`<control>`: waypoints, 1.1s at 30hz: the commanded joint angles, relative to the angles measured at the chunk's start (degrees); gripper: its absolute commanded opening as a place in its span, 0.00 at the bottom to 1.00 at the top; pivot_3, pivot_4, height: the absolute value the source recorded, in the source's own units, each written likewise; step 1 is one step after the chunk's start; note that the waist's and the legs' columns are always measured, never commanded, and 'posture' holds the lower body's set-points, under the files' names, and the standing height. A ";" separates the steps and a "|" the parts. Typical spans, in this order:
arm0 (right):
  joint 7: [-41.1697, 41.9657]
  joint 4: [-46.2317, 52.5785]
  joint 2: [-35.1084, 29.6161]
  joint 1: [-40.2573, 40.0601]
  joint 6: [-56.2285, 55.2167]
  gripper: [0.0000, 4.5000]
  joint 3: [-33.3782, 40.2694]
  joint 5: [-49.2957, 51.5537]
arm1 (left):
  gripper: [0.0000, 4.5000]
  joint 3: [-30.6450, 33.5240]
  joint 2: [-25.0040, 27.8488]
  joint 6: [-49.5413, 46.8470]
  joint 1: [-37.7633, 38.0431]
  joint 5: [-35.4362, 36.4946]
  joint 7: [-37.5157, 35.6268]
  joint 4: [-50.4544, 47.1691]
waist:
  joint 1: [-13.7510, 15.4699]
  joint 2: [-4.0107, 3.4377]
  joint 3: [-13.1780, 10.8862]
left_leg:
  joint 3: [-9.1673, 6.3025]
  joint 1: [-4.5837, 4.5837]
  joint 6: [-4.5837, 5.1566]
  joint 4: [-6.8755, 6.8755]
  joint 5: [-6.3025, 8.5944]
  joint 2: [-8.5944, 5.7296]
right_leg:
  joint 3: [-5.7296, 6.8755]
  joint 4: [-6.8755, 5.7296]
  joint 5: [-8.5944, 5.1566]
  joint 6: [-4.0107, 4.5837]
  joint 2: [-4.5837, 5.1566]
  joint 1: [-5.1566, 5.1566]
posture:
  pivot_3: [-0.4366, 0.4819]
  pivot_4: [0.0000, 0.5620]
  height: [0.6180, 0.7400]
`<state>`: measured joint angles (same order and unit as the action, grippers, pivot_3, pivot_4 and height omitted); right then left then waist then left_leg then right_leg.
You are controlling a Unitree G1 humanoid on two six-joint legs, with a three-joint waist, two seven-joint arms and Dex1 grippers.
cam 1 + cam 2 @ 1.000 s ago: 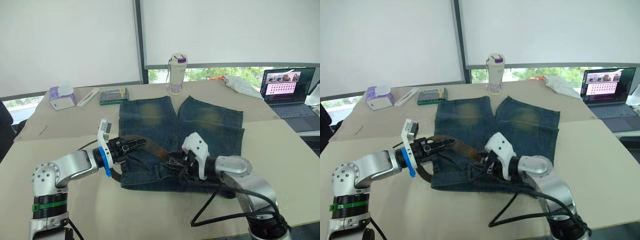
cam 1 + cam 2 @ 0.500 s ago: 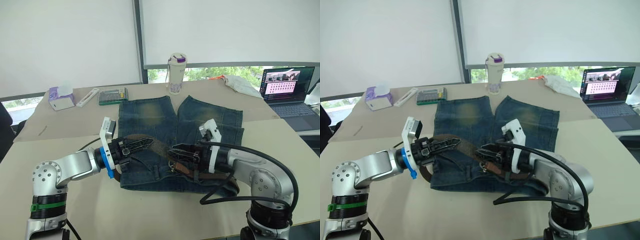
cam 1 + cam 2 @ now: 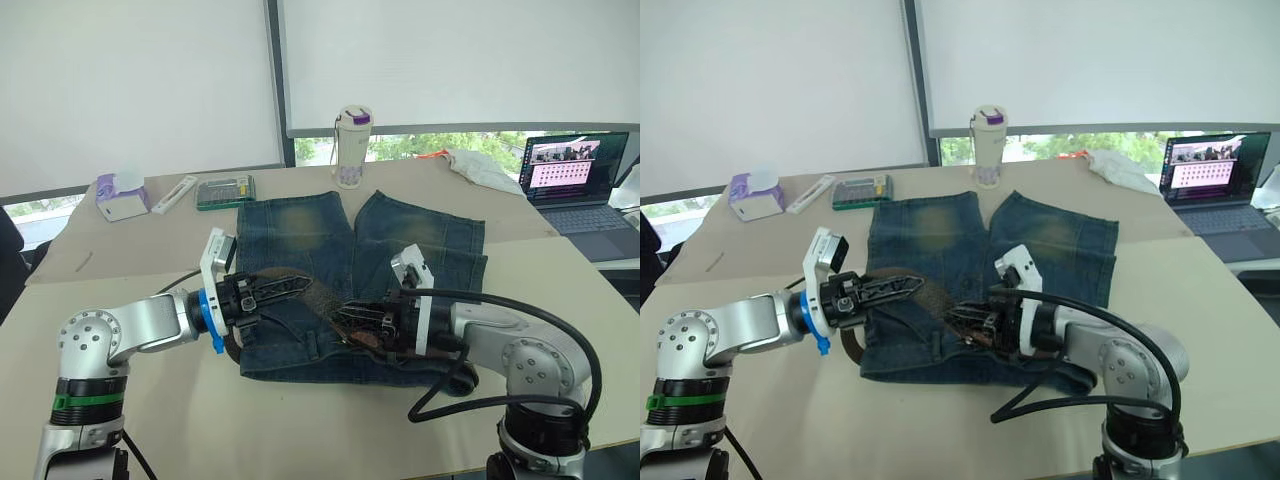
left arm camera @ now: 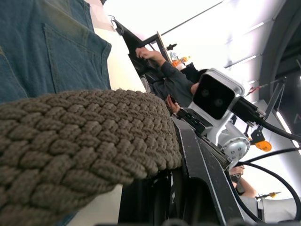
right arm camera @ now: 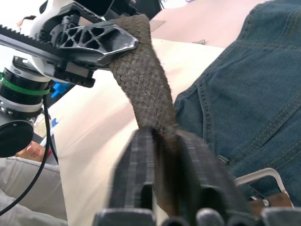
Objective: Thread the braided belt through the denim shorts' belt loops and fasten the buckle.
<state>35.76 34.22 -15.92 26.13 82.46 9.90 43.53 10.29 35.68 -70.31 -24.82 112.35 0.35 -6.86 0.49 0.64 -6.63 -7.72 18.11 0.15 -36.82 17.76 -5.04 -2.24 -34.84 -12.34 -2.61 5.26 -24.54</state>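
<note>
beige table (image 3: 560,280) carrying denim shorts (image 3: 400,235), bottle (image 3: 352,148), laptop (image 3: 580,180), tissue box (image 3: 122,195).

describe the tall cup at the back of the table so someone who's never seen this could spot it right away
Start at the denim shorts spread across the middle of the table, legs pointing toward the window. Just past the gap between the two legs, at the table's far edge, stands the tumbler. It is a tall, pale, upright cup with a purple-topped lid, unlike the low flat items to its left.
</note>
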 commanded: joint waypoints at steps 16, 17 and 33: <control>-6.66 -1.86 0.26 2.92 2.13 0.00 3.17 12.51 | 0.67 -3.73 7.91 3.99 3.32 -10.39 -6.98 -10.58 | -0.08 -0.19 -0.12 | 0.01 0.05 0.02 0.05 0.01 -0.01 | 0.00 0.04 0.00 0.00 0.02 -0.03 | 0.48 0.27 1.00; -6.85 -1.76 0.18 2.90 2.36 0.00 3.11 13.29 | 0.67 -4.08 7.58 4.21 3.34 -10.72 -6.87 -10.31 | -0.10 -0.19 -0.12 | 0.01 0.05 0.02 0.05 0.01 -0.01 | -0.01 0.04 0.00 0.00 0.01 -0.03 | 0.48 0.27 1.00; -8.25 -1.43 -5.22 1.69 1.32 0.00 -1.48 18.17 | 0.01 -6.99 5.92 3.64 2.15 -13.68 -13.15 -11.53 | -0.11 -0.22 -0.15 | 0.01 0.09 0.03 0.05 0.01 0.00 | 0.00 0.05 0.00 -0.01 0.02 -0.04 | 0.48 0.27 1.00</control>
<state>26.46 31.02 -20.75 28.11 84.43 9.84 59.62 3.15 41.14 -66.61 -21.21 98.52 -10.19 -16.98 0.38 0.42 -6.77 -7.70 18.19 0.18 -36.77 17.78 -5.03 -2.24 -34.79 -12.34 -2.61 5.28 -24.57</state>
